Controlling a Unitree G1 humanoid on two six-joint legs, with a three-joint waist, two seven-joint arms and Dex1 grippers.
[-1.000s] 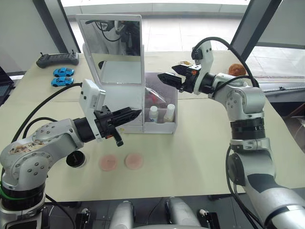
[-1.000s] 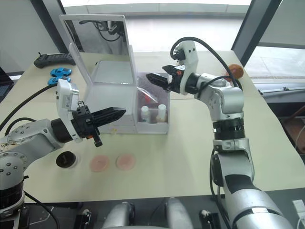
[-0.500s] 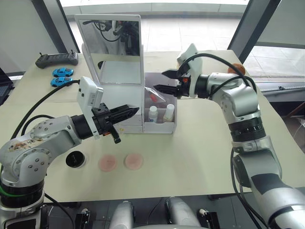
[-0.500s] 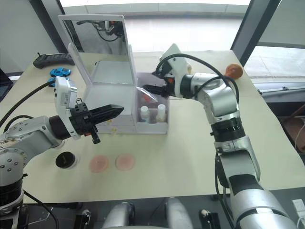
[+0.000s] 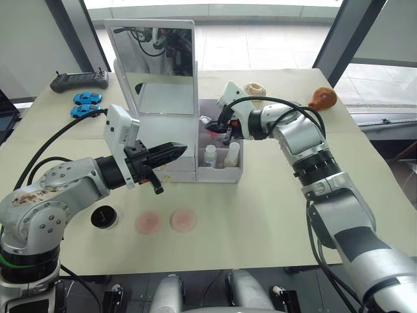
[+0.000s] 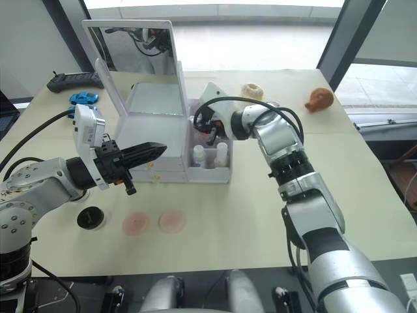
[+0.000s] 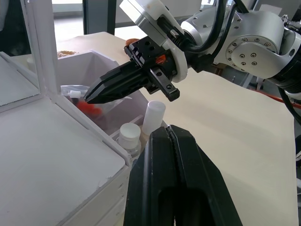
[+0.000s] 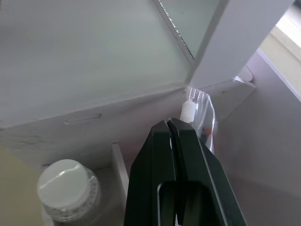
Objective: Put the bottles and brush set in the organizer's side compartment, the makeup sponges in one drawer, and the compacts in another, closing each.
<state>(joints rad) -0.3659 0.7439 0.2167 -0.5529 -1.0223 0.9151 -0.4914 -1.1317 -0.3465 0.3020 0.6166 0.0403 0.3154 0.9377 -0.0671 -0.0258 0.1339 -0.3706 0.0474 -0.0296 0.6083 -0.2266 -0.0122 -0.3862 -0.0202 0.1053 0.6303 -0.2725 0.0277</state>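
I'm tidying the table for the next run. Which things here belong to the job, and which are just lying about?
Job:
organizer
side compartment
bottles
brush set
sponges
compact

Lying about:
two blue toy cars
black controller
doughnut
brown toy

Translucent white plastic on the organizer (image 5: 215,171), glossy mirror (image 5: 151,59) glass above; clear crinkled plastic on the brush set (image 7: 89,96); matt beige surface (image 5: 273,195); matt black claw (image 7: 171,155).
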